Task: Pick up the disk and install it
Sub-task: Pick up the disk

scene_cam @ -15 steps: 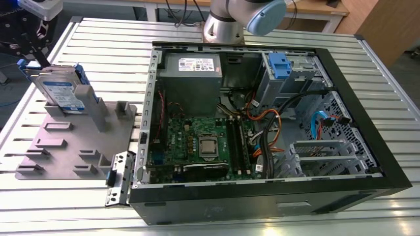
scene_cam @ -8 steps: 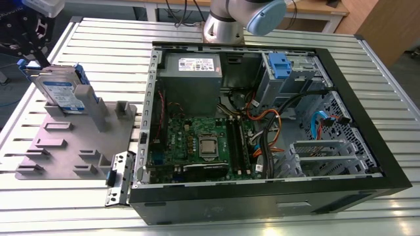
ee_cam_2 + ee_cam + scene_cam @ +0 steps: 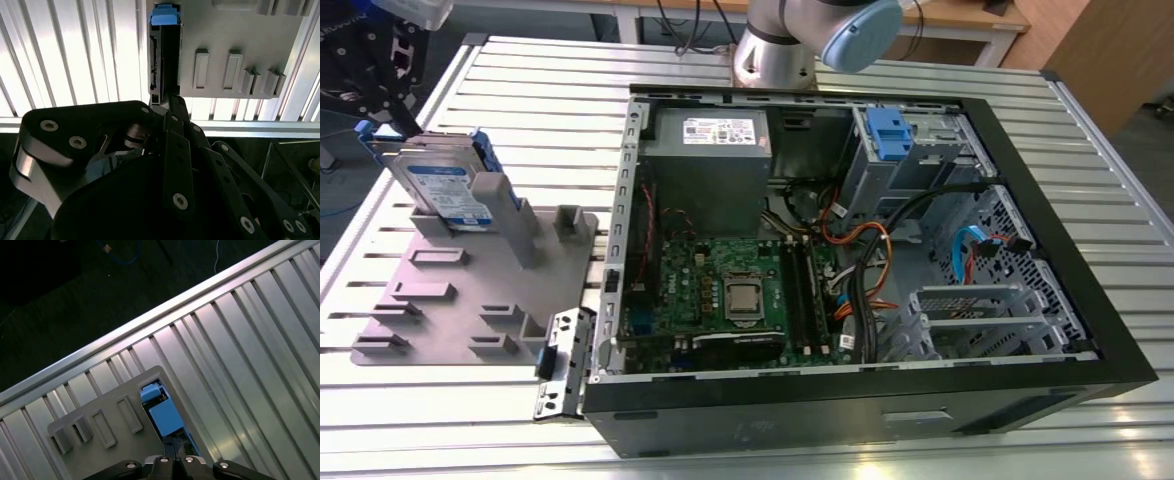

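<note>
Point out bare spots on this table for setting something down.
Bare table slats: near side of the grey fixture, and past the computer case on the exterior view's right. Crowded: gripper at the disk, cables inside the case.

**Colours on the bench, quick rundown**

The flat silver disk [image 3: 447, 185] has a white-and-blue label and bright blue plastic rails. The moulded plastic holder plate [image 3: 467, 290] is one matte grey all over. The ribbed metal table [image 3: 520, 90] is pale silver, striped by its grooves. The open steel computer case [image 3: 854, 405] is black outside and bare grey inside, with a green circuit board [image 3: 720, 280], orange wires [image 3: 870, 240], a blue cable [image 3: 974, 243] and a blue plastic bracket [image 3: 887, 135]. The gripper [image 3: 170, 100] is black with silver screw heads. The robot arm [image 3: 774, 50] is silver with a light blue cap.
</note>
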Motion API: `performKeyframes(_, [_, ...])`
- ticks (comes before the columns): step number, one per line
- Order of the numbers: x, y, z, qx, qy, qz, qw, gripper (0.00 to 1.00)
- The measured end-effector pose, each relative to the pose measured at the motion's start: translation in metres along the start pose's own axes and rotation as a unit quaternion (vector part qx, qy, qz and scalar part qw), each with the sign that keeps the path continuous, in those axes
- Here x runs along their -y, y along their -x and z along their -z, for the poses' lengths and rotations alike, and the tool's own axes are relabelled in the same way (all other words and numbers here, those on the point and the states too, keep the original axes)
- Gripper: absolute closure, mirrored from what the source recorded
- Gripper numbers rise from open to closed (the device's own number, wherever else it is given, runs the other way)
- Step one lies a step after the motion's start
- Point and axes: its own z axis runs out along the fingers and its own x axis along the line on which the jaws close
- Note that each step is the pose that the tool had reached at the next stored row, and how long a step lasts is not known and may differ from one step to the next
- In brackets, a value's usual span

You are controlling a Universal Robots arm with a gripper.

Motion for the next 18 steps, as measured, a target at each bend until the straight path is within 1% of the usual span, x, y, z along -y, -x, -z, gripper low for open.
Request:
performKeyframes(14, [0.0000,0.0000,0.0000,0.0000,0.0000,0.001,1.00000,0.89])
performKeyframes(16, [0.0000,0.0000,-0.0001,-0.0002,0.0001,0.005,0.99999,0.89])
performKeyframes(18, [0.0000,0.0000,-0.0001,-0.0007,0.0004,0.019,0.99981,0.89])
